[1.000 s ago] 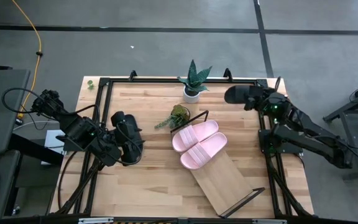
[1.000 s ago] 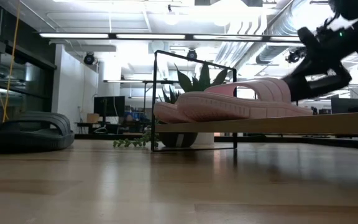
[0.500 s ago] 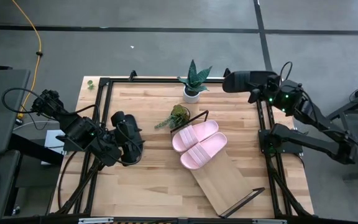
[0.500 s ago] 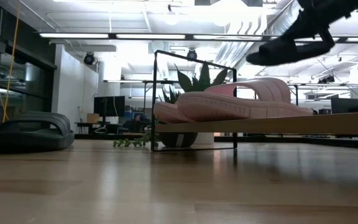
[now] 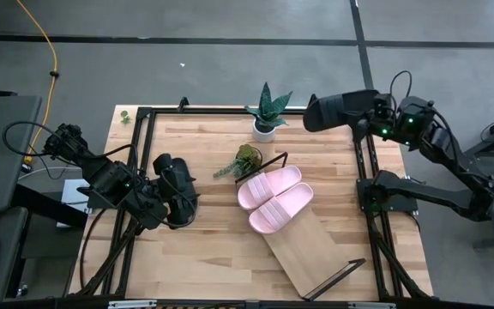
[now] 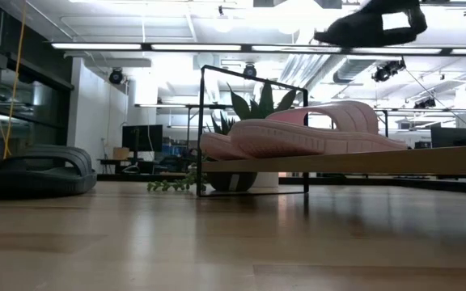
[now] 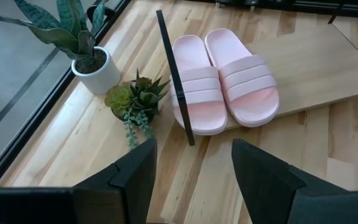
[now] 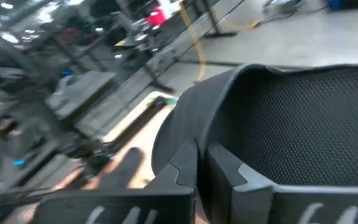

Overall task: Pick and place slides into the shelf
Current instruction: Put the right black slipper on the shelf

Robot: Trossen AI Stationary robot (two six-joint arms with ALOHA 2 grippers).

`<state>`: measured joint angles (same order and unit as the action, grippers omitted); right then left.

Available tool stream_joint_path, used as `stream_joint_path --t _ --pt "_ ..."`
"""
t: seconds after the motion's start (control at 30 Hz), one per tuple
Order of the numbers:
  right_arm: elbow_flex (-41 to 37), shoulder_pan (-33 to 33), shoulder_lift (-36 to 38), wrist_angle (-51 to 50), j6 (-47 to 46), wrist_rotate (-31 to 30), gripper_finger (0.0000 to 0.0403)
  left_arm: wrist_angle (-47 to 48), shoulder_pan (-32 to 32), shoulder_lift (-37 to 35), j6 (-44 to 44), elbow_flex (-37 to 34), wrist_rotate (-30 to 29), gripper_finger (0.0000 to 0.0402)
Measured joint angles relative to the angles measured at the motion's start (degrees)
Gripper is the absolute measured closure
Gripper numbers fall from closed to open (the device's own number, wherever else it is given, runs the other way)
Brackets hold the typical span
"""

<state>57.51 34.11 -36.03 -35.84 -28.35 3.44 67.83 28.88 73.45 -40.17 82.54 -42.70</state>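
Right jaws [image 5: 369,120] higher with black slide [image 5: 337,110]

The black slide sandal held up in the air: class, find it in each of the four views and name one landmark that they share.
High view: black slide sandal at the table's far right corner, in the right claw.
Low view: top right, above the shelf.
Left wrist view: not in it.
Right wrist view: fills the right side.
Landmark: the two light pink slide sandals on the light-wood shelf, absent from the right wrist view.

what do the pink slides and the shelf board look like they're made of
Pink slides: likely soft moulded foam or rubber, matte, with ribbed straps and no seams. Shelf board: light wood, shown by visible grain, smooth finish; its end frames look like thin black metal wire.
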Motion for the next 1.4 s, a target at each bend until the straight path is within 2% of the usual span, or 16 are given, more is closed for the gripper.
stream_joint_path --t 0.37,0.57,0.7,0.93,1.2,1.4 --pt "0.2 0.0 0.1 -0.4 -8.2 12.9 0.0403 0.0 0.0 0.0 -0.6 0.0 0.0 0.0204" --pt "0.2 -4.1 0.0 -0.4 -12.1 13.7 0.0403 -0.3 0.0 0.0 -0.7 0.0 -0.3 0.0204" --pt "0.2 -8.9 0.0 -0.4 -14.3 11.1 0.0403 -0.3 0.0 0.0 -0.8 0.0 -0.4 0.0204" --pt "0.2 -20.6 -2.2 -0.4 -17.1 3.2 0.0403 -0.3 0.0 0.0 -2.3 0.0 -1.9 0.0204" --pt "0.1 -35.8 -8.6 0.7 -21.2 -5.3 0.0403 -0.3 0.0 0.8 -2.4 0.0 -1.9 0.0204" --pt "0.1 -47.6 -13.7 5.9 -25.6 -15.2 0.0403 0.2 0.0 1.3 -2.2 0.0 -1.6 0.0204"
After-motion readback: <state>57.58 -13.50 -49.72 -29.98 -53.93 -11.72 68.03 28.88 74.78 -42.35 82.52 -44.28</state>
